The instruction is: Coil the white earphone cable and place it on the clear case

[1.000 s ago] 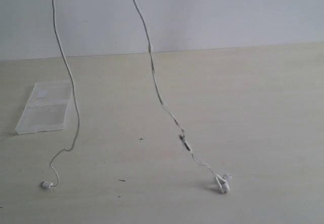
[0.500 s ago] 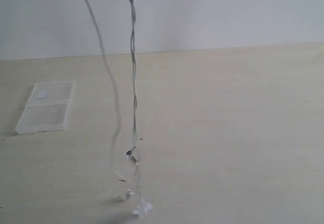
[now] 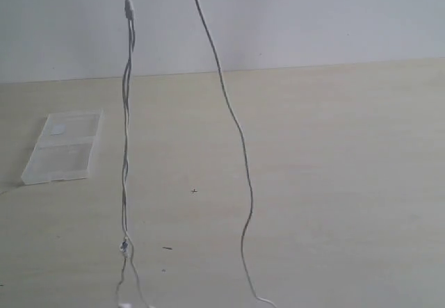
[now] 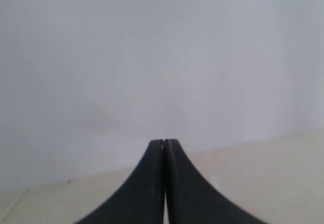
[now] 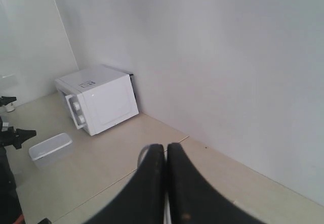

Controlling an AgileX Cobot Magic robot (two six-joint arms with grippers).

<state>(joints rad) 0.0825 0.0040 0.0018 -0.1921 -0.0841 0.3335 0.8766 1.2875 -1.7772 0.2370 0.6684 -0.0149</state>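
A pale wooden table (image 3: 348, 183) is stretching back to a plain white wall (image 3: 313, 16), with a few tiny dark specks (image 3: 194, 191) lying on it. In the right wrist view, a white microwave (image 5: 98, 98) is sitting on a pale surface, a small translucent tub (image 5: 50, 148) resting near it.

A pale wooden tabletop (image 3: 334, 183) meets a plain white wall (image 3: 313, 16) under soft, even light. In the right wrist view two white walls form a corner. A white microwave (image 5: 98, 98) stands near it, a small pale tub (image 5: 50, 148) just beside.
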